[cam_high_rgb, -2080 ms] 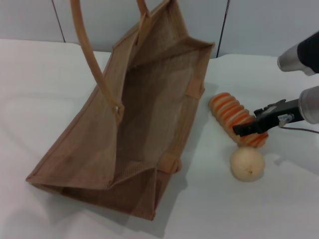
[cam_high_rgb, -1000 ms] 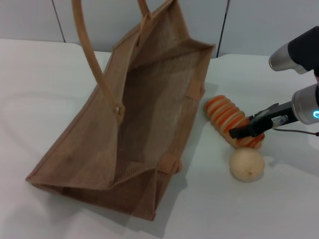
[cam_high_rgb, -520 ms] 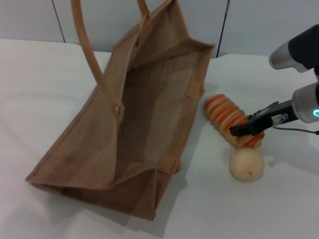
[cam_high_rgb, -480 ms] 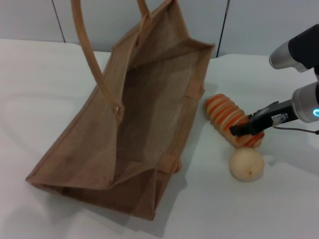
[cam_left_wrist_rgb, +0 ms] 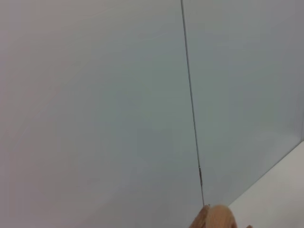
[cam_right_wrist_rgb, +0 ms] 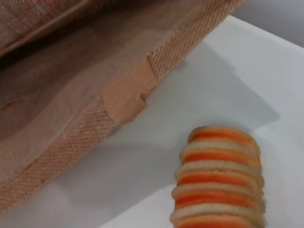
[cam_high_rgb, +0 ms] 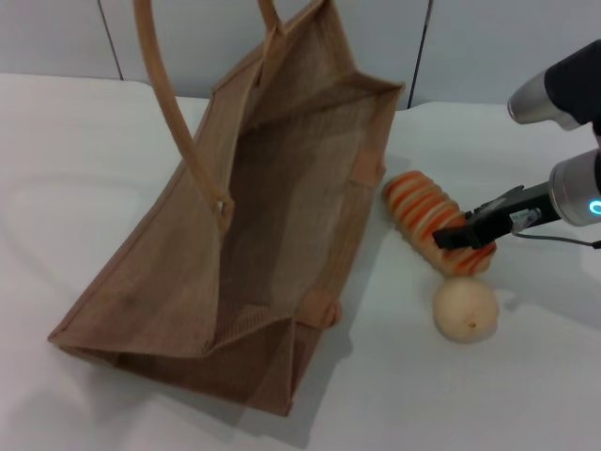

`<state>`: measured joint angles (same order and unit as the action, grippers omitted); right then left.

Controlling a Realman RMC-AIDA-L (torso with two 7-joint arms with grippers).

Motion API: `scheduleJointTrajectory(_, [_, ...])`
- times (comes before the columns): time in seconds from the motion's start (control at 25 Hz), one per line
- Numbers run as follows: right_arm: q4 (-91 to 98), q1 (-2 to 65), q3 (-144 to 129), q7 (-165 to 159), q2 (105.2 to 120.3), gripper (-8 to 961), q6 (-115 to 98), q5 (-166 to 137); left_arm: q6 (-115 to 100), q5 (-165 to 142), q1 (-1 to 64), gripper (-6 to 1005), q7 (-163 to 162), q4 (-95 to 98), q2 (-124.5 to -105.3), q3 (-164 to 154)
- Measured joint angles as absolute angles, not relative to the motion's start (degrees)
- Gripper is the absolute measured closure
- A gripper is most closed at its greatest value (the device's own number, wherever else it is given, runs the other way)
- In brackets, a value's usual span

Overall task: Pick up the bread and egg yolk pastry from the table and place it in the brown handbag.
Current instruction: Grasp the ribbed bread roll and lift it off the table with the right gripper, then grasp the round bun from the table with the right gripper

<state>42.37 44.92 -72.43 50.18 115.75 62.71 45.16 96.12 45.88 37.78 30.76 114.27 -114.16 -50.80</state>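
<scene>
The striped orange and cream bread (cam_high_rgb: 424,216) lies on the white table (cam_high_rgb: 526,376) just right of the brown handbag (cam_high_rgb: 282,197). My right gripper (cam_high_rgb: 451,236) reaches in from the right and is closing across the loaf's near end, its dark near finger lying over the ridges. The round pale egg yolk pastry (cam_high_rgb: 465,308) sits on the table just in front of the loaf, apart from the gripper. The right wrist view shows the bread (cam_right_wrist_rgb: 218,190) beside the bag's woven wall (cam_right_wrist_rgb: 95,95). My left gripper is out of view.
The bag stands open and tilted, with its tan handles (cam_high_rgb: 174,113) arching up on the left. A grey panelled wall (cam_high_rgb: 488,47) runs behind the table. The left wrist view shows mostly wall, with a strip of white table and a tan tip (cam_left_wrist_rgb: 216,219).
My right gripper and the loaf have shifted slightly left toward the bag. The pastry and the bag have stayed put.
</scene>
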Motion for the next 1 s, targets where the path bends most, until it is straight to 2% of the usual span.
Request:
scheduleJointTrajectory(0.44, [52.7,43.6,-66.7,50.2,115.48,537,69.2,44.7,96.0,45.9,37.8,882,31.2,114.0,-114.02,-50.0])
scheduleJointTrajectory(0.84, [68.2,38.9,-62.3,47.8,116.1,620,77.6,42.6,95.8,45.9,37.7,882,31.2,112.4,-113.51,-50.0])
scheduleJointTrajectory(1.0, [72.9,37.4,-63.7,46.7,116.43,623,81.2,46.8,95.0,45.7,37.9,882,31.3,111.4,-113.39,-50.0])
